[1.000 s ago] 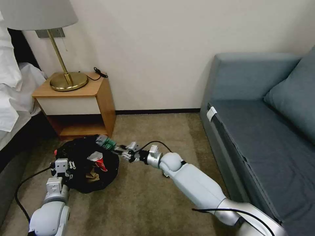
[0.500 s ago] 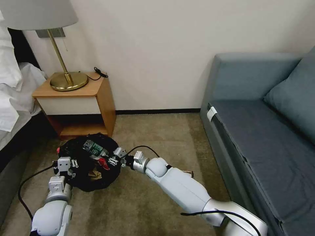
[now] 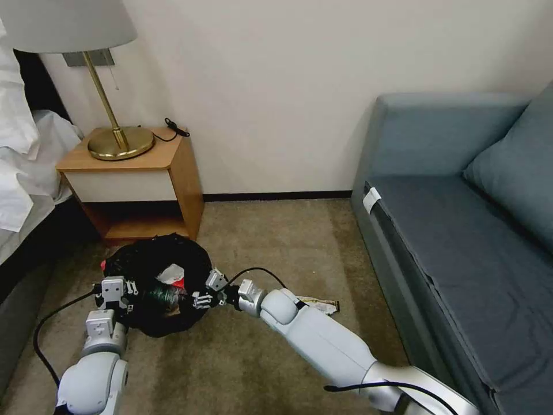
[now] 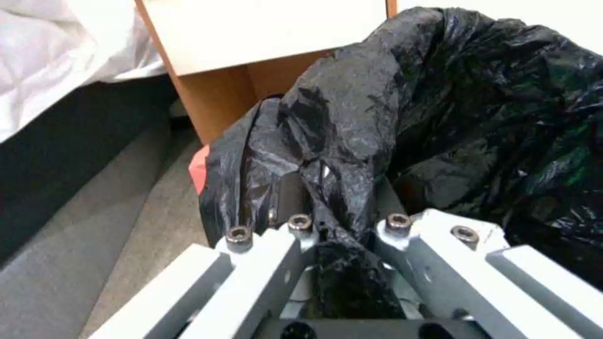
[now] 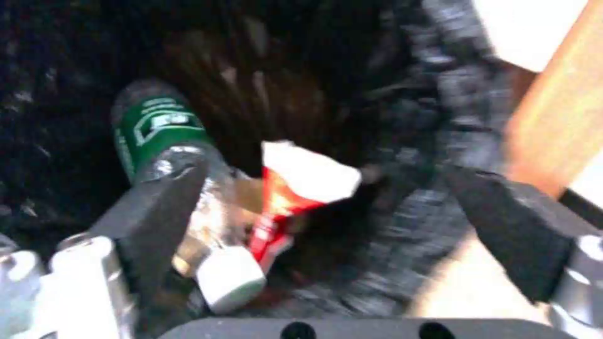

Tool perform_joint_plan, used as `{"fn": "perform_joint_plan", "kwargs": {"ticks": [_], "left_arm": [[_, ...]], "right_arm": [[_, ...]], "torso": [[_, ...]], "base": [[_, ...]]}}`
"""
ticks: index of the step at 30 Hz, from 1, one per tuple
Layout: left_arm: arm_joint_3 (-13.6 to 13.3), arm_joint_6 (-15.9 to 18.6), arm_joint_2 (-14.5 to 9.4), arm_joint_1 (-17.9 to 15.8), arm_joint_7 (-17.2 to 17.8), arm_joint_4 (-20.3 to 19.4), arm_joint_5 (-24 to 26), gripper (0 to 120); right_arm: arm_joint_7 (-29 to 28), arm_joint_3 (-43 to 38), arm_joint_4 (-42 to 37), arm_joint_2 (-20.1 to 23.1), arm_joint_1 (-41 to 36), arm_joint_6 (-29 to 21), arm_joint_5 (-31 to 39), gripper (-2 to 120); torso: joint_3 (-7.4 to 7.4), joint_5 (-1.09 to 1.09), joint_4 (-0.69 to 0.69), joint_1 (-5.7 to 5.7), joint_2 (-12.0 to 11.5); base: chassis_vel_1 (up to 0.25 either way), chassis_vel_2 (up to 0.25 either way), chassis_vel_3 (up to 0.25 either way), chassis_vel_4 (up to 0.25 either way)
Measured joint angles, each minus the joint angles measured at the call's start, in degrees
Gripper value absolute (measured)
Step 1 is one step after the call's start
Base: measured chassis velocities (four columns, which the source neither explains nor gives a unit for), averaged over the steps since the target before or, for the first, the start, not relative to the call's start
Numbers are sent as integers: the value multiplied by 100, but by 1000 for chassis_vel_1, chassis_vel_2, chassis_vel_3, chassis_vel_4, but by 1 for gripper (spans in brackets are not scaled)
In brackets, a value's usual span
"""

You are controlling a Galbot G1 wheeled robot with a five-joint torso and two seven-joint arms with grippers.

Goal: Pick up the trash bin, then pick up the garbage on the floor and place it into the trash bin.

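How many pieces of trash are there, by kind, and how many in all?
Bottles: 1, green-label bottle in the trash bin.
Red-and-white wrappers: 1, in the bin.
Flat wrappers: 1, on the carpet.
Total: 3 pieces that show clearly.

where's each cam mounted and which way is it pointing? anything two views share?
Head view: on the robot's head, looking forward and down at the carpet; shows both arms, left gripper at the trash bin rim, right gripper at its mouth, flat wrapper on the floor.
Left wrist view: on the left wrist, looking along the left fingers pinching the black liner toward the nightstand.
Right wrist view: on the right wrist, looking down into the bin past open fingers at the bottle and red-and-white wrapper.
Shared: all three show the bin liner.
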State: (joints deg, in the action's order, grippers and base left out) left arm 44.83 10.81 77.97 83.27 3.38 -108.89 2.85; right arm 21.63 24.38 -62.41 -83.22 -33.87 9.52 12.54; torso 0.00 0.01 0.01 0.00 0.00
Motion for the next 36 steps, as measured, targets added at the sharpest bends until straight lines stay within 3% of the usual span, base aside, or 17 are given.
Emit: {"fn": "perform_joint_plan", "kwargs": {"ticks": [2,8,12,15,20,30,36], "left_arm": [[4,-5,1,4,0,11,-1,4],[84,-83,-21,83,2,50,62,4],[121,-116,-53,99,3,97,89,4],[145,-143,-108,105,20,167,116,4],[154,-145,-126,88,40,177,123,4],[84,-154,-126,47,36,260,102,4],[36,-155,-130,-2,35,270,96,4]], "right_arm": [[-5,-11,-76,94,16,-20,-30,99],[-31,-148,-252,990,-28,-47,-303,100],[-223,-353,-252,1214,-271,-33,-562,100],[-791,-702,-240,1485,-681,-119,-1268,100],[-1110,-1066,-397,1839,-1182,-418,-2039,100],[-1257,-1221,-426,2346,-1698,-490,-2809,100],[-1403,-1389,-178,2240,-1764,-355,-3079,100]], "torso": [[0,0,0,0,0],[0,0,-2,0,0],[0,1,-2,0,0],[0,1,-1,0,0],[0,1,-2,0,0],[0,0,-1,0,0],[0,0,-1,0,0]], "base": [[0,0,0,0],[0,0,0,0],[0,0,0,0],[0,0,0,0],[0,0,0,0],[0,0,0,0],[0,0,0,0]]}}
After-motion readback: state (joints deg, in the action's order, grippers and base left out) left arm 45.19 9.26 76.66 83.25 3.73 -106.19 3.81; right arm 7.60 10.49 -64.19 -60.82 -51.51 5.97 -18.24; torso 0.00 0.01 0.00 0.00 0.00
